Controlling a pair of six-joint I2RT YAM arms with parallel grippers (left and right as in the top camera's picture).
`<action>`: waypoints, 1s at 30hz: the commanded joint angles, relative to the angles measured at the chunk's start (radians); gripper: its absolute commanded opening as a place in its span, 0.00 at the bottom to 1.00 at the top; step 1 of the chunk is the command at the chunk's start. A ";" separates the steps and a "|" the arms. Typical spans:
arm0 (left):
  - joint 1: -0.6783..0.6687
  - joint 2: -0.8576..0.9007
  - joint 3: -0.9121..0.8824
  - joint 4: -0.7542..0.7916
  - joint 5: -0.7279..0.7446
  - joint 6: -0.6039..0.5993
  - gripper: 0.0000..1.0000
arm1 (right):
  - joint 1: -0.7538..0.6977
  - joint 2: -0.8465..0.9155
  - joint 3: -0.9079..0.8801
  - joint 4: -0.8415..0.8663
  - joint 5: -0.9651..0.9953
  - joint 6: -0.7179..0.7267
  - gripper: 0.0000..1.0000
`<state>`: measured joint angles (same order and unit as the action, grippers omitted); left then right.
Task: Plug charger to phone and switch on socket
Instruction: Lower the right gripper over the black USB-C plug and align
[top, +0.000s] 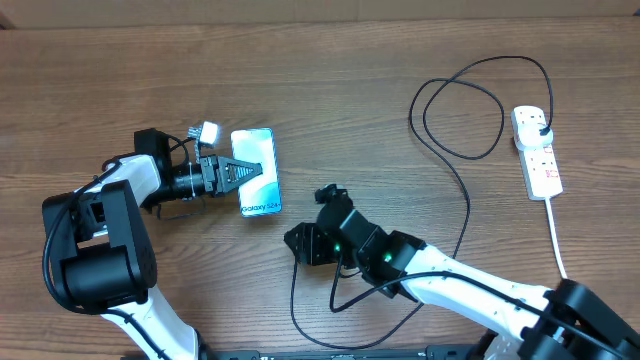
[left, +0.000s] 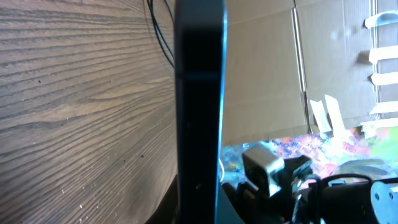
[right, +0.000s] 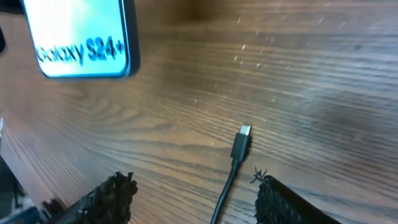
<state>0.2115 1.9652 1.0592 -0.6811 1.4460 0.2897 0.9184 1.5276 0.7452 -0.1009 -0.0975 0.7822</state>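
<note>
Right pincer (right: 193, 188), spread, straddles the charger (right: 240, 143); its tip points ahead, phone (right: 81, 37) up-left, pinched by left pincer (top: 255, 170).

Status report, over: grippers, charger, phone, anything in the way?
Left gripper holding phone. Right gripper open, charger tip just ahead of its fingers, not in phone. Nothing between tip and phone.

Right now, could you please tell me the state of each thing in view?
phone: held above the table, screen lit
charger connector: loose on the table, out of the phone
charger plug: seated in the power strip
power strip: switch position too small to tell
left tool: holding the phone
right tool: open, either side of the connector
</note>
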 joint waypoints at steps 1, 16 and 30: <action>0.003 -0.022 0.004 0.003 0.040 -0.007 0.04 | 0.018 0.042 0.006 0.019 0.005 0.008 0.67; 0.003 -0.022 0.004 0.003 0.040 -0.009 0.04 | 0.026 0.066 0.006 0.033 0.018 0.007 0.72; 0.003 -0.022 0.004 0.005 0.040 -0.025 0.04 | 0.026 0.066 0.006 0.033 0.018 0.007 0.82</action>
<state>0.2115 1.9652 1.0592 -0.6800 1.4445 0.2859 0.9379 1.5871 0.7452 -0.0738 -0.0902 0.7860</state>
